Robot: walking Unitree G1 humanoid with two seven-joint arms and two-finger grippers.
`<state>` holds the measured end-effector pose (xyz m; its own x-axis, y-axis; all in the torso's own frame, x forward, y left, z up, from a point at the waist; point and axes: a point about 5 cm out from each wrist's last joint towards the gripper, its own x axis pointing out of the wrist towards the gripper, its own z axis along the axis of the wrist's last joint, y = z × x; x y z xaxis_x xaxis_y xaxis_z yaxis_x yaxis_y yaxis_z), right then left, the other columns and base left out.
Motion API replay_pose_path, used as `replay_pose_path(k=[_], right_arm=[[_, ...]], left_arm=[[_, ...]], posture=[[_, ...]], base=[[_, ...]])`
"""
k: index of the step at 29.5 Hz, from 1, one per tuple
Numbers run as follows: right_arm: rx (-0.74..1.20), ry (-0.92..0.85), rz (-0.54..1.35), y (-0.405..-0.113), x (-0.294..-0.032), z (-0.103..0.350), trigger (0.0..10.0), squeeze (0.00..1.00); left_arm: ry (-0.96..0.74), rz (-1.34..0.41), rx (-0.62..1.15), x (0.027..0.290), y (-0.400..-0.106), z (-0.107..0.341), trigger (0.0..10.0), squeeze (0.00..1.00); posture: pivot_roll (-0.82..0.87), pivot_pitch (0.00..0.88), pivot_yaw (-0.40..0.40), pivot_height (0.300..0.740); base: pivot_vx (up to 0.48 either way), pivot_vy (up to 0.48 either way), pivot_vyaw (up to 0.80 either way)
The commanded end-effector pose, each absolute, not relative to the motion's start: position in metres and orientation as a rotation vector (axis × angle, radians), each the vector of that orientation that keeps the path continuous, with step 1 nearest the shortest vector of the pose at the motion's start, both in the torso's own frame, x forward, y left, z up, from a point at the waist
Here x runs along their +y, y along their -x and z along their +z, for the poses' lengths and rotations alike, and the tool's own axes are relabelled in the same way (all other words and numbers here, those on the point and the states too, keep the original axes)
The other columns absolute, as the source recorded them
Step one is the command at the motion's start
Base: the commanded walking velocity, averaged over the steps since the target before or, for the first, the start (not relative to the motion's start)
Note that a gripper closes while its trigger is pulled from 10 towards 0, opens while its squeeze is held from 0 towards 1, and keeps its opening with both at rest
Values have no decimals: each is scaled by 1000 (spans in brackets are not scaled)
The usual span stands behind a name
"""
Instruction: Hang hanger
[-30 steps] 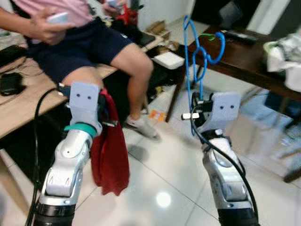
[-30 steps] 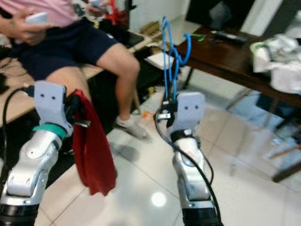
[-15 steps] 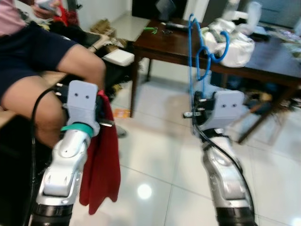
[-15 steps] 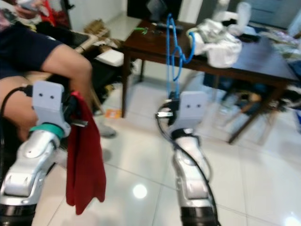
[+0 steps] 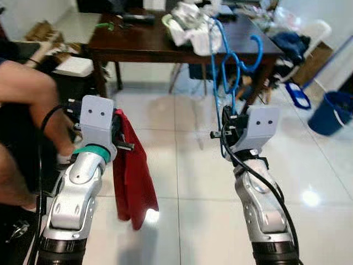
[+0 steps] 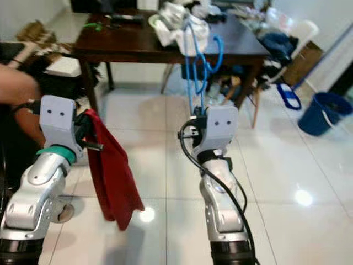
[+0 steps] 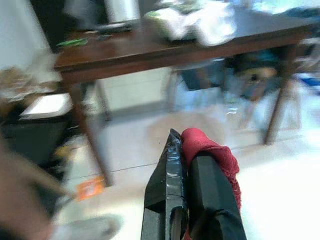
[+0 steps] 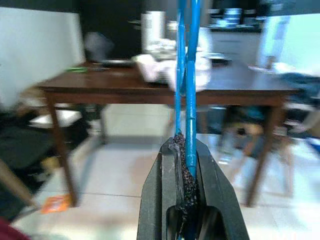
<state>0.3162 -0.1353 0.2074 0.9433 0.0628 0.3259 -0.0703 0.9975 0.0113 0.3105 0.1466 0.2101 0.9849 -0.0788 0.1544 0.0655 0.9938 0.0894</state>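
Note:
A blue hanger stands upright above my right gripper, which is shut on its lower bars; the hook curls at the top right. In the right wrist view the blue bars rise from between the closed black fingers. My left gripper is shut on a red cloth that hangs down from it toward the white tile floor. The left wrist view has the red cloth pinched between the fingers.
A dark wooden table stands ahead with white clothes piled on it. A person's leg and arm are close at my left. A blue bucket and a blue mop stand at the right.
The camera has swung right: the person has slid to the left edge and the bucket has come into view. Both grippers hold the same things as before.

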Motion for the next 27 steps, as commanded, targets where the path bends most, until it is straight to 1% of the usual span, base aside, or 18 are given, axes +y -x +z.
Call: replay_pose_path(k=[1, 14, 22, 27], right_arm=[[-327, -32, 70, -316, -135, 207, 10000, 0], [-323, -34, 65, -316, -136, 206, 10000, 0], [-320, -32, 64, -318, -136, 205, 10000, 0], [-327, -18, 62, -319, -136, 206, 10000, 0]], left_arm=[[-76, -86, -203, 146, -306, 218, 10000, 0], [-52, -94, -204, 146, -305, 219, 10000, 0], [-74, -79, -221, 148, -306, 221, 10000, 0], [-89, -60, -231, 150, -307, 222, 10000, 0]], posture=[[0, 51, 37, 740], [0, 49, 35, 740], [3, 46, 32, 740], [6, 44, 31, 740]], base=[[0, 0, -800], [0, 0, -800], [0, 0, -800], [469, 0, 0]])
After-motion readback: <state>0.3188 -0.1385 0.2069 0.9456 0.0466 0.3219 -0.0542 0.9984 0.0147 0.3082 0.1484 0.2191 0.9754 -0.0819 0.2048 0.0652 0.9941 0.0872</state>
